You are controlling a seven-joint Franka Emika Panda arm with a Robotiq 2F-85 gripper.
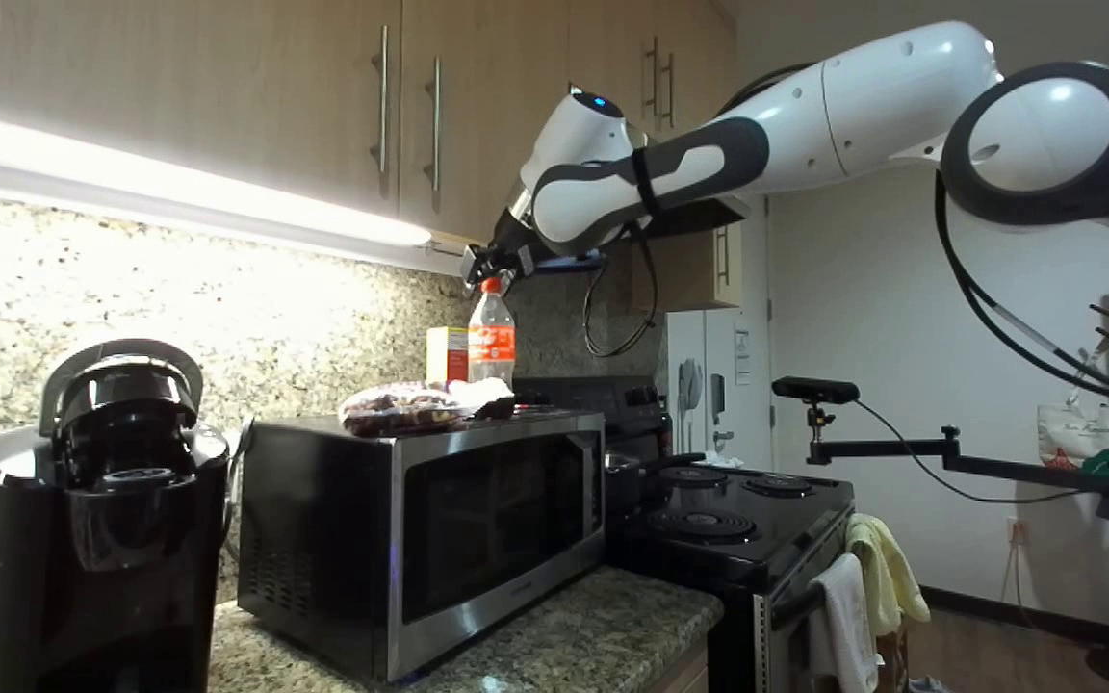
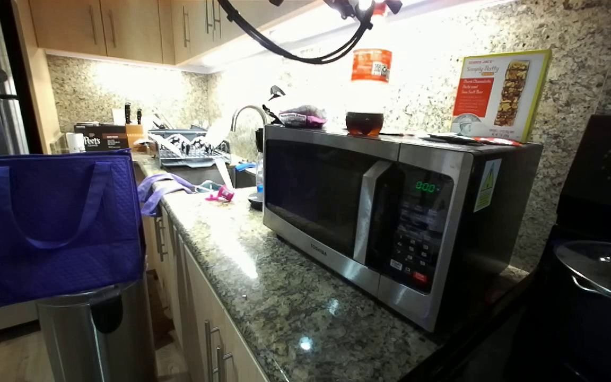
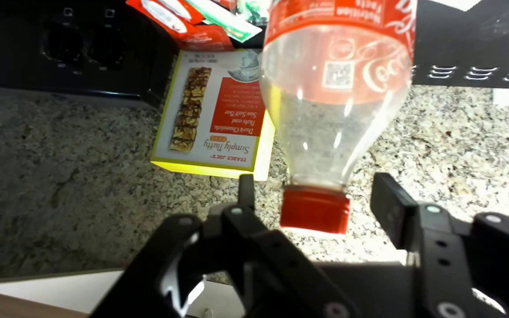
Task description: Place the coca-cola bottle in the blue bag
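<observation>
The coca-cola bottle (image 1: 491,339) stands upright on top of the microwave (image 1: 323,520). It has a red cap, a red label and a little dark liquid at its base. It also shows in an exterior view (image 2: 372,64) and in the wrist view (image 3: 343,88). My gripper (image 3: 316,194) is open around the bottle's red cap, with a gap on each side. In an exterior view the gripper (image 1: 499,265) is tilted down over the bottle top. The blue bag (image 2: 61,223), purple-blue with handles, sits on a metal bin; its inside is hidden.
A snack-bar box (image 2: 502,95) leans at the wall behind the bottle. Plastic-wrapped food (image 1: 400,406) and red-and-green packets (image 3: 206,26) lie on the microwave. A coffee maker (image 1: 107,539) and a stove (image 1: 737,520) flank it. Wall cabinets (image 1: 487,115) hang above.
</observation>
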